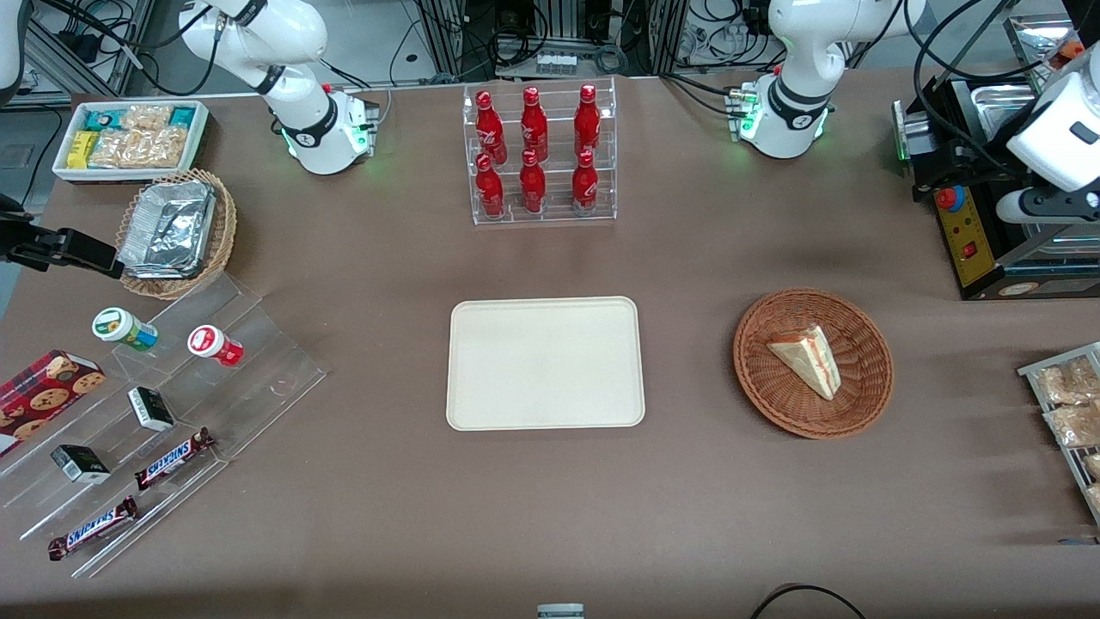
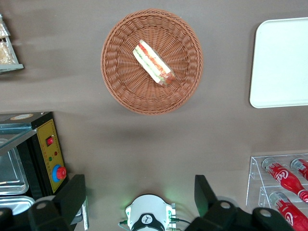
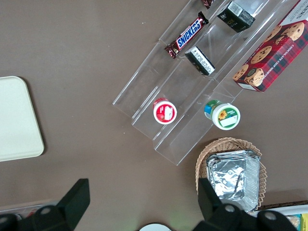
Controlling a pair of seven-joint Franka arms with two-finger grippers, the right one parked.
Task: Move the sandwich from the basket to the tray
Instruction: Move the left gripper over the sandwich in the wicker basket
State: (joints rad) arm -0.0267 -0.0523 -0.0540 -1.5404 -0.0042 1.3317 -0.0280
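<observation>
Brown table (image 1: 601,516); sandwich (image 1: 808,354) in basket (image 1: 773,404); tool (image 2: 139,192) spread, high above.

One sandwich (image 1: 806,361) is counted in one reddish-brown basket (image 1: 868,395), at three o'clock from one tray (image 1: 545,362). Six red bottles (image 1: 533,155) are seen in one clear rack (image 1: 543,213) at twelve o'clock. Two Snickers bars (image 1: 172,458) are counted. One open-fingered gripper (image 2: 142,197) is found high above the table.
</observation>
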